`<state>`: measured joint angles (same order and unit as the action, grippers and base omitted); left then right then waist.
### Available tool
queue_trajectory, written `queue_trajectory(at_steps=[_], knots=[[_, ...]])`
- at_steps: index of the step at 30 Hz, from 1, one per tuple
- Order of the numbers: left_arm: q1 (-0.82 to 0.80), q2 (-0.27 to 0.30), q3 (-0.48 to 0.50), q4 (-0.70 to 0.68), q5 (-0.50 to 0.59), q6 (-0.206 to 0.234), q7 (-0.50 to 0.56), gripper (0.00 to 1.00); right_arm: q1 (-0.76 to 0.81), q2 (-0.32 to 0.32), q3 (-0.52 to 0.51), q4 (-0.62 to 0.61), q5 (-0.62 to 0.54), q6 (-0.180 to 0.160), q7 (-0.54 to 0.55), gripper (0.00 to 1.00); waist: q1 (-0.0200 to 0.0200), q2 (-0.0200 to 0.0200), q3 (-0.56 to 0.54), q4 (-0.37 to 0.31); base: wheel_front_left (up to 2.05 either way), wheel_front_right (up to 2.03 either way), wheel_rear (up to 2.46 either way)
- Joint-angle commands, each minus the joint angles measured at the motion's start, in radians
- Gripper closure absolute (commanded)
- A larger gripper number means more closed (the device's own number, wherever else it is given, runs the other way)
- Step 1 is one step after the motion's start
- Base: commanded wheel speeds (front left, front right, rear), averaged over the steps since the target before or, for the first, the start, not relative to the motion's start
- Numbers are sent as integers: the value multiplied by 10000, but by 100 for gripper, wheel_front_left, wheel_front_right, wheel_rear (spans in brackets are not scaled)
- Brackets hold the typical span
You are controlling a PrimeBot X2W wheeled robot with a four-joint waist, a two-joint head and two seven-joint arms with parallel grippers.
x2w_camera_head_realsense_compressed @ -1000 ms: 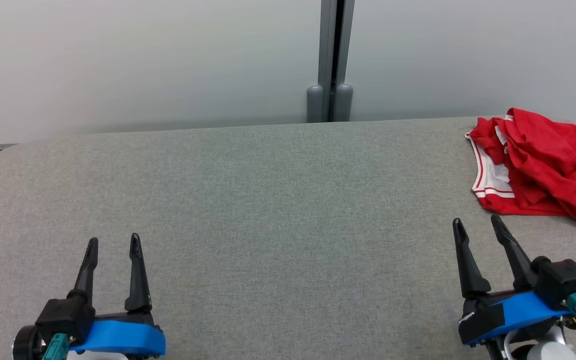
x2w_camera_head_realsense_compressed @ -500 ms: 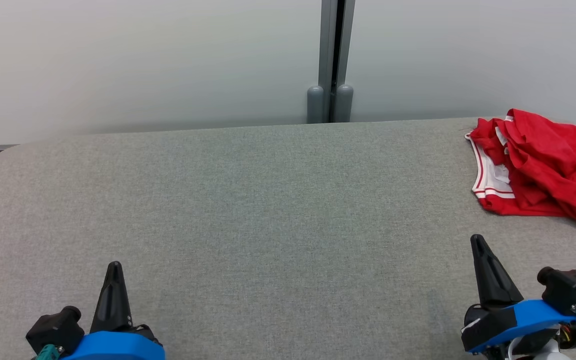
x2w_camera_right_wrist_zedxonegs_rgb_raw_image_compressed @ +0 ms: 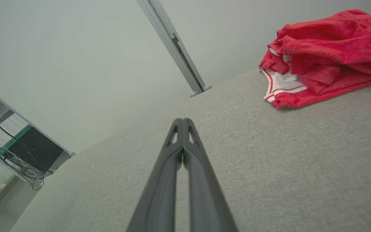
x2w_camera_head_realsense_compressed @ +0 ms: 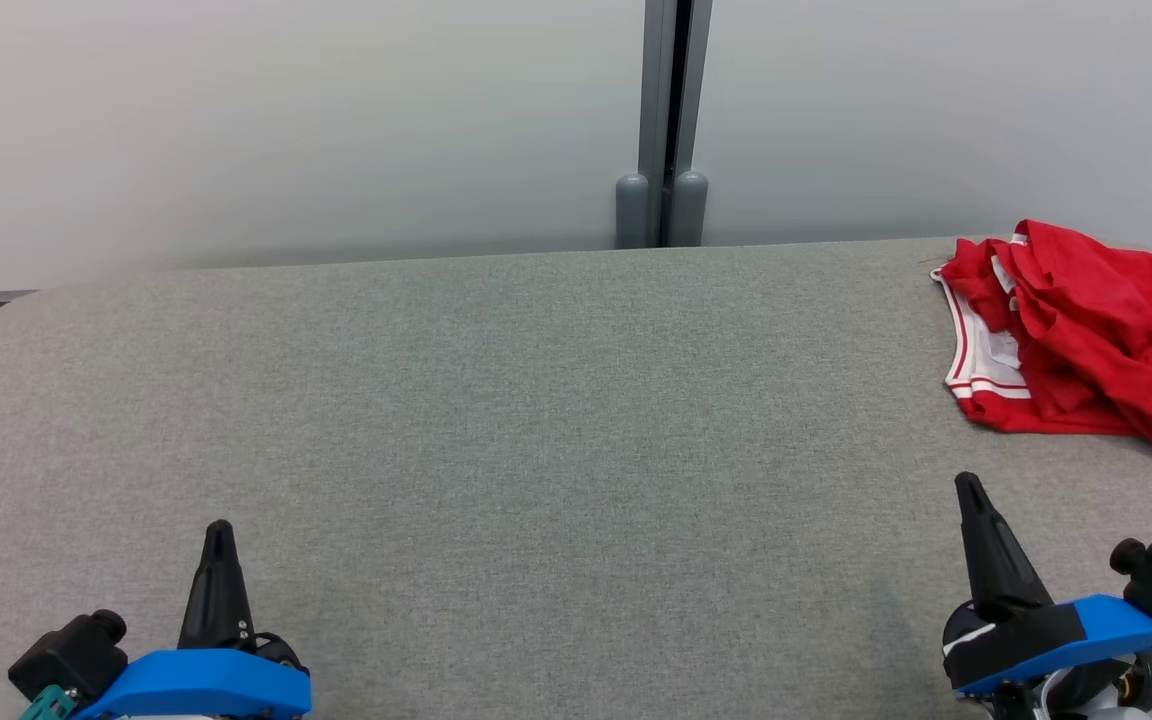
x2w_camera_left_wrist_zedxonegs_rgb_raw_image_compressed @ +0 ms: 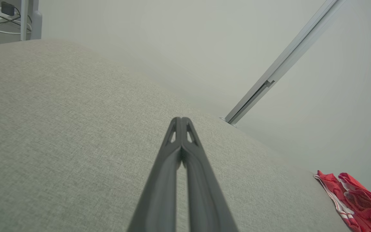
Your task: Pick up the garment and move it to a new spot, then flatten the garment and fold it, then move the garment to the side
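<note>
While nothing is being gripped by either of them, the left hand [x2w_camera_head_realsense_compressed: 219,527] and the right hand [x2w_camera_head_realsense_compressed: 966,483] are both being held fully closed, each pair of long dark fingers being pressed together into a single point. In the left wrist view the left hand [x2w_camera_left_wrist_zedxonegs_rgb_raw_image_compressed: 180,119] is being seen with its fingers [x2w_camera_left_wrist_zedxonegs_rgb_raw_image_compressed: 161,190] meeting at the tips above grey cloth, and in the right wrist view the right hand [x2w_camera_right_wrist_zedxonegs_rgb_raw_image_compressed: 183,120] is being shown closed in the same way. Both hands are being carried low over the near part of the table [x2w_camera_head_realsense_compressed: 556,420], the left one at the lower left of the head view and the right one at the lower right, with a blue housing [x2w_camera_head_realsense_compressed: 201,685] being seen behind each. The garment [x2w_camera_head_realsense_compressed: 1086,340], red with white trim, is being left crumpled in a heap at the far right corner of the table, beyond the right hand and apart from it, and well apart from the left hand. From the right wrist the garment [x2w_camera_right_wrist_zedxonegs_rgb_raw_image_compressed: 324,54] is being seen large, and from the left wrist the garment [x2w_camera_left_wrist_zedxonegs_rgb_raw_image_compressed: 362,203] is being seen small at the lower right. Behind the table a pale wall [x2w_camera_head_realsense_compressed: 286,120] is being divided by a grey upright post [x2w_camera_head_realsense_compressed: 673,120].
</note>
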<state>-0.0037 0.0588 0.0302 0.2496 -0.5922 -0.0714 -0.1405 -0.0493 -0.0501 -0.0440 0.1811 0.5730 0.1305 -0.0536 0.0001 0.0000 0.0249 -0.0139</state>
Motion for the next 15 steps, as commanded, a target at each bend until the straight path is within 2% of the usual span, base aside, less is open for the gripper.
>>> queue_trajectory(at_steps=[1, 15], knots=[[-323, 33, 105, -162, -414, -73, 88, 100, -226, -11, -70, -92, 457, 1, 71, 100, -1, 0, -4, 3, 0, 0, 0], [-478, 12, 240, -150, -2279, -173, 555, 100, -323, -10, -193, 41, 2347, 2, 373, 100, -1, 0, -32, 21, 0, 0, 0]])
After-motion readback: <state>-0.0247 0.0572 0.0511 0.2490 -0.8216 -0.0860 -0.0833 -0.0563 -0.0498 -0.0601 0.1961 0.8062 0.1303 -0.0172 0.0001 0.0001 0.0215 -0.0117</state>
